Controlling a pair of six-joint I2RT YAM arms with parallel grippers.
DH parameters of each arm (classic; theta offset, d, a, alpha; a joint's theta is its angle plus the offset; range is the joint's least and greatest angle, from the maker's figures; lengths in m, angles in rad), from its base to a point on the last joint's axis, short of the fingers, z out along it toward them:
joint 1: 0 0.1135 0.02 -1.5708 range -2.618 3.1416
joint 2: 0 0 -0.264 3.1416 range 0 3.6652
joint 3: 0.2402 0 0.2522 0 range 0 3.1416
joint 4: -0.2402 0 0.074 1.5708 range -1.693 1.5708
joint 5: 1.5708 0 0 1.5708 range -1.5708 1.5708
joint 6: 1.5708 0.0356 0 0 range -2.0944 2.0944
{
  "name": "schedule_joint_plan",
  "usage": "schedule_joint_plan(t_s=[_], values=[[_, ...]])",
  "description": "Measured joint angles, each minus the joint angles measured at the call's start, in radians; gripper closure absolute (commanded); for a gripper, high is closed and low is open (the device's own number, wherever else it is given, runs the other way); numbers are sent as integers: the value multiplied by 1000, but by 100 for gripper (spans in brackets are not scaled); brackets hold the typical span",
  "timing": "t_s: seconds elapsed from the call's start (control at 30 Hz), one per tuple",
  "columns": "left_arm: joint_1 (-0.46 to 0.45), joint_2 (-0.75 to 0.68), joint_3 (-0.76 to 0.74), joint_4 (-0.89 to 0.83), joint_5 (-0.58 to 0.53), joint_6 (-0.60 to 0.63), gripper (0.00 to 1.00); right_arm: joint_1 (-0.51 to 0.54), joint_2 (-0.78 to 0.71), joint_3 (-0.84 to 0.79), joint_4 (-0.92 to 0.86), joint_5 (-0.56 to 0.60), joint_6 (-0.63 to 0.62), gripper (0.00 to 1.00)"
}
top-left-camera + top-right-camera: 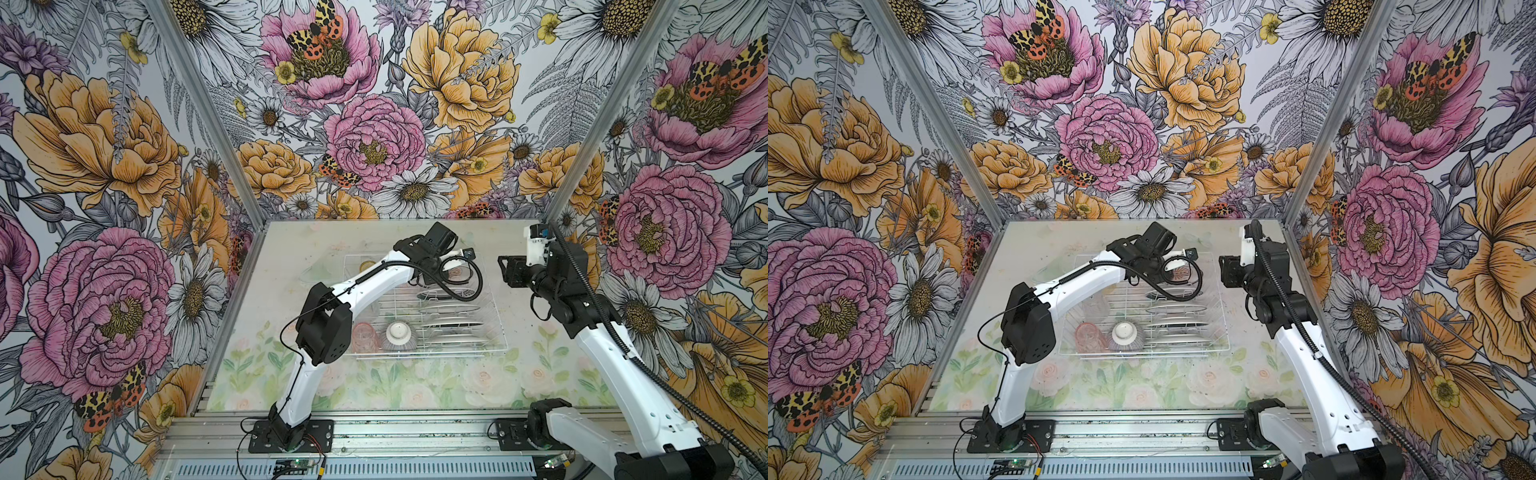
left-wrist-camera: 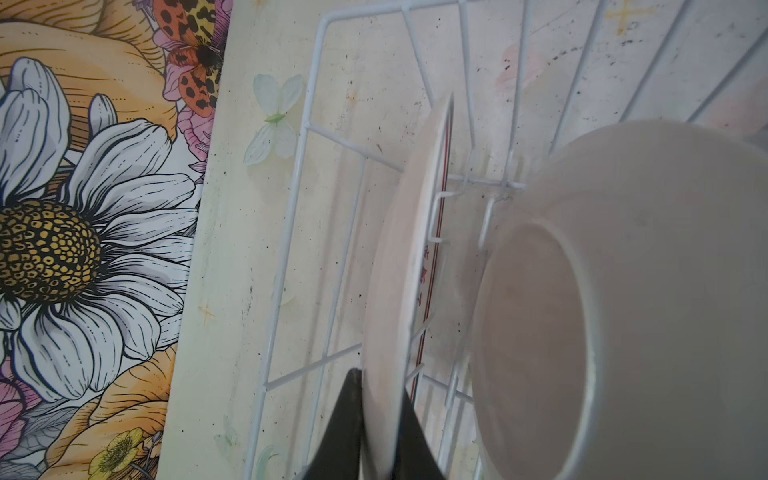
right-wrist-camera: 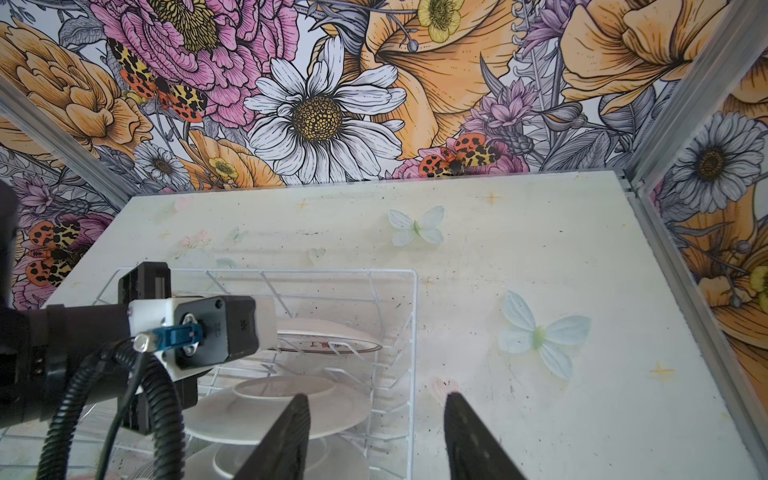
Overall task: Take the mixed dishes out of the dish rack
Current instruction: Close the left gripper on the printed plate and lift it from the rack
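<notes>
Several plates point(image 1: 451, 309) upright between prongs in right half of dish rack point(image 1: 436, 354), mid-table; farthest plate point(image 2: 399, 257) pinched at its rim by left gripper point(image 2: 379, 384), fingers point(image 2: 345, 424) pressed on both faces; overturned striped bowl point(image 1: 399, 334) and pink tumbler point(image 1: 365, 336) at rack's near edge, left of plates; amber tumbler point(image 1: 368, 266) at far left corner; right gripper point(image 3: 376, 403) by rack's right side, above table point(image 3: 582, 415), jaws apart, holding nothing.

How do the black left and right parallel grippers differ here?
The left gripper is shut on the rim of a white plate standing on edge in the white wire dish rack; the right gripper is open and holds nothing. The left reaches into the rack's far end; the right hangs beside the rack's right side. Both are black and tapered.
</notes>
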Motion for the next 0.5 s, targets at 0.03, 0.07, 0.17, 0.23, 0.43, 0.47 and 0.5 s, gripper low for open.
schedule_joint_plan(t_s=[0.03,0.07,0.17,0.23,0.43,0.47,0.5], values=[[2,0,0,2,-4,0,90,0,0,-1,0,0,0,46],[5,0,0,5,-8,0,90,0,0,-3,0,0,0,46],[16,5,3,12,-13,-1,93,0,-1,-10,0,1,-1,46],[19,11,12,9,-13,-1,97,0,-1,-14,-1,2,-3,46],[19,18,25,7,-13,-1,100,0,-7,-17,-3,3,-4,46],[19,20,27,7,-13,0,100,0,-10,-19,-3,3,-5,46],[19,20,28,7,-13,-1,100,0,-12,-19,-6,3,-6,46]])
